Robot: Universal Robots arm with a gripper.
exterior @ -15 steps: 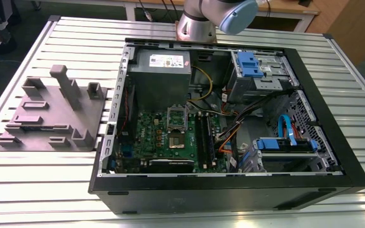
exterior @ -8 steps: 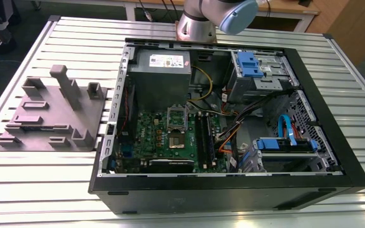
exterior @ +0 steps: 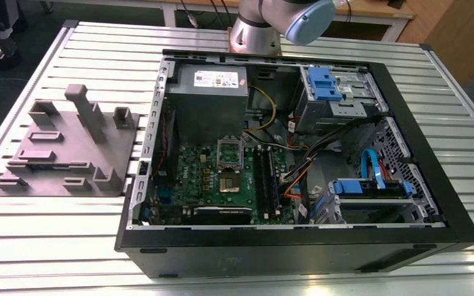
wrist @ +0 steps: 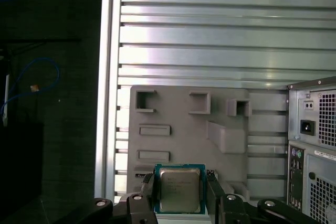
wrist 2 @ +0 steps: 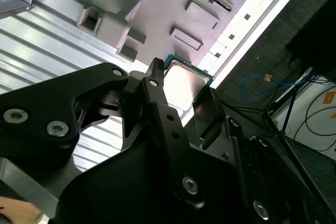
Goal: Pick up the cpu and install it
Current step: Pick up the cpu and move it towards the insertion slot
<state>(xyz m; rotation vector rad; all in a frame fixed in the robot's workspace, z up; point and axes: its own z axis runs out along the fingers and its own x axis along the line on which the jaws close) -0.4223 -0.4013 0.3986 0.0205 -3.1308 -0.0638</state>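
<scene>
The cpu (wrist: 180, 187), a flat square chip with a shiny metal top and thin dark rim, sits between my two black fingers (wrist: 148, 191) in both wrist views. My gripper (wrist: 181, 193) is shut on the cpu (wrist 2: 185, 81), one finger (wrist 2: 157, 87) on each of two opposite edges. I hold it well above the grey moulded fixture (wrist: 210, 129) on the slatted table. In the exterior view the open computer case (exterior: 303, 246) lies on the table, with the motherboard socket (exterior: 229, 181) at its centre and the hinged silver frame (exterior: 229, 150) raised behind it.
The grey fixture (exterior: 64, 148) lies at the exterior view's left of the case. Inside the case are the grey power-supply box (exterior: 208, 83), memory slots (exterior: 266, 179), loose cables (exterior: 303, 166) and blue drive brackets (exterior: 369, 187). The arm's base (exterior: 258, 34) stands behind the case.
</scene>
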